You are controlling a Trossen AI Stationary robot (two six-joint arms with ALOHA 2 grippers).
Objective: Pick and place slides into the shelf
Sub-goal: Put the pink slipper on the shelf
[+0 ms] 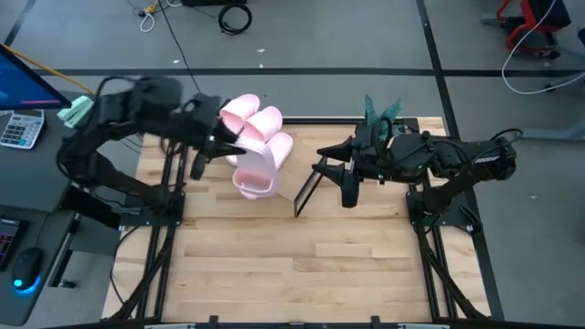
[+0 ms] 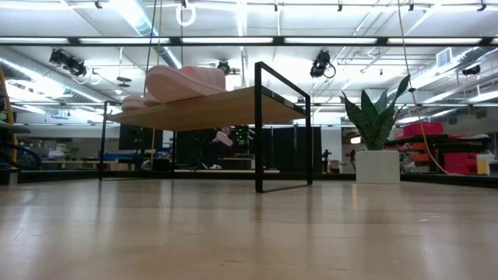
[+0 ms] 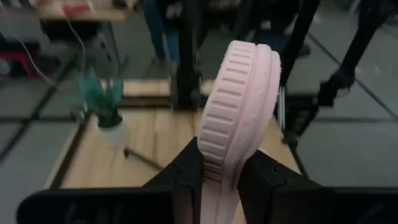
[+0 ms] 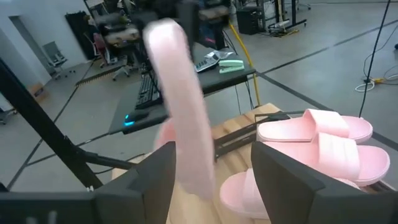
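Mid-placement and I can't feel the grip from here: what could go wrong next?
1. The left gripper pinches the held slide only by the edge of its sole, standing on end; it may pivot or slip out.
2. The other slides are crowded at one end of the shelf; setting this one down could nudge one off.

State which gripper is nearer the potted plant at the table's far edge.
Right. The right gripper sits just in front of the potted plant; the left gripper, fingers shut on a pink slide, is across the shelf.
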